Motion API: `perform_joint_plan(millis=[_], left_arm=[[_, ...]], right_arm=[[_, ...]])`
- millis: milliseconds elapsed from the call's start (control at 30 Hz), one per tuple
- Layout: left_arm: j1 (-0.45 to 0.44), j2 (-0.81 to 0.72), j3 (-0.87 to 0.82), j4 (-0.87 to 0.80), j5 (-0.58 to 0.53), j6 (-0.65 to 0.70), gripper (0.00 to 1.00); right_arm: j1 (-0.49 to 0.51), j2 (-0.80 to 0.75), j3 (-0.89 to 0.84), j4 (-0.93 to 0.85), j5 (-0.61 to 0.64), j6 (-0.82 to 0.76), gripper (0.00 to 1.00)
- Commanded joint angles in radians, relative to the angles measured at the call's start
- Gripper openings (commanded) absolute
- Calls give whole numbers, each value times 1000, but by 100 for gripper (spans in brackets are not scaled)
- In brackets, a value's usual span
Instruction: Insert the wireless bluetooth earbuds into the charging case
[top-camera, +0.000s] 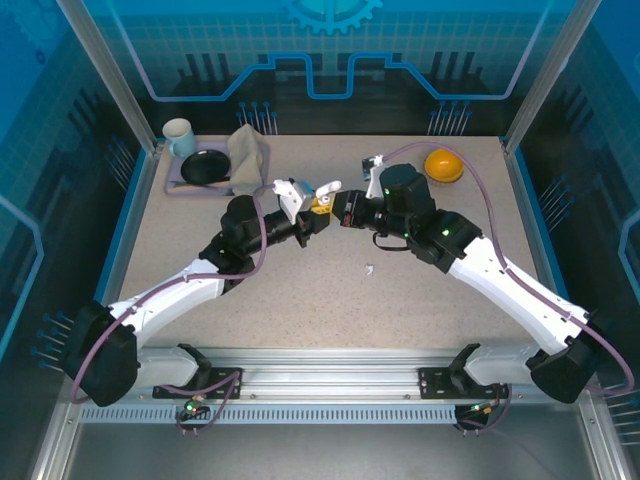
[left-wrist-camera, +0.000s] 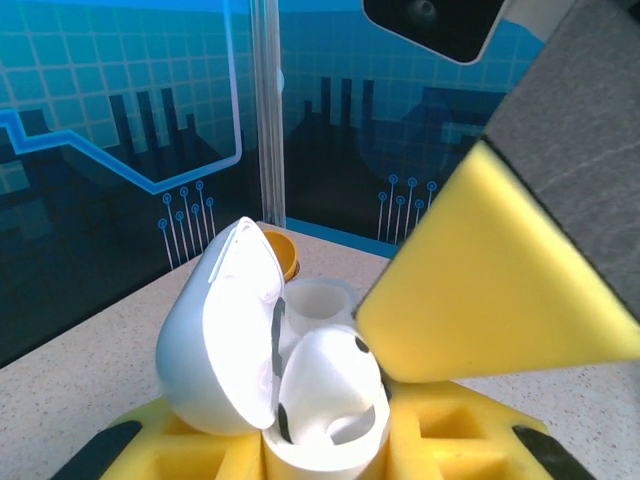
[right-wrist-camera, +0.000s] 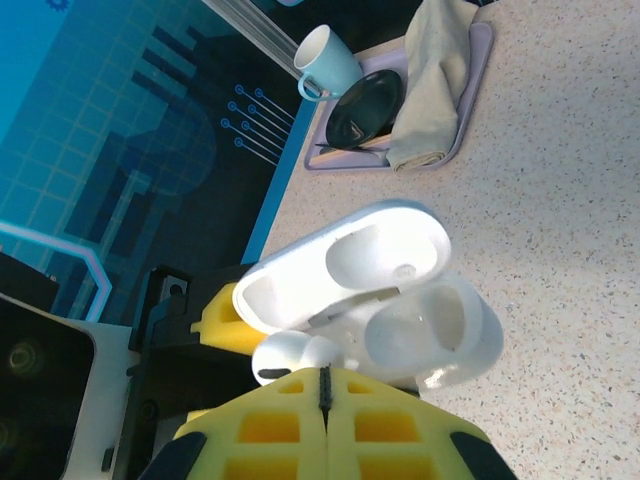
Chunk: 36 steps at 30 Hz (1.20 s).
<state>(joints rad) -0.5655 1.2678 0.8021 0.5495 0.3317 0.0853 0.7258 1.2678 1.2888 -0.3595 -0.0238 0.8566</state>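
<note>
My left gripper (top-camera: 312, 214) is shut on the base of the white charging case (left-wrist-camera: 325, 440), which it holds above the table with its lid (left-wrist-camera: 225, 330) swung open. One white earbud (left-wrist-camera: 325, 385) sits in the near socket of the base; the other socket (right-wrist-camera: 440, 320) is bare. My right gripper (right-wrist-camera: 325, 385) is shut, its yellow pads (left-wrist-camera: 490, 290) pressed together with nothing between them. Their tips rest against the earbud (right-wrist-camera: 295, 355). A tiny white piece (top-camera: 369, 268), possibly another earbud, lies on the table in front of the right arm.
At the back left a lilac tray (top-camera: 175, 185) carries a pale blue cup (top-camera: 180, 137), a black plate (top-camera: 205, 167) and a folded cloth (top-camera: 250, 150). An orange rounded thing (top-camera: 443, 165) lies at the back right. Blue walls and metal posts ring the table.
</note>
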Motion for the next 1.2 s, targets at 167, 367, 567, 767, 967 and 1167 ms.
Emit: perform_joint_plan(millis=[167,367,567,767,967,1167], left_arm=[[4,-7,3,1,46,30,0],[6,-14,-4,-5,20,39,0],[28,-53,-47,5,-27,38,0],[55,-105,-90,3,-49,32,0],[60,-135,-118,2,-64,26,0],[64,-149,-140,21,-83,21,0]], right_arm=[[-7,13,52,-18,-21,-13,0],[-14,-48,32,-61,29,-22,0],[-54,-120,-45,-241,152,-11,6],[-90,-45,-175,-343,203,-5,55],[-91,173,-140,-486,280,63,68],[-88,357,-58,-522,304,158,68]])
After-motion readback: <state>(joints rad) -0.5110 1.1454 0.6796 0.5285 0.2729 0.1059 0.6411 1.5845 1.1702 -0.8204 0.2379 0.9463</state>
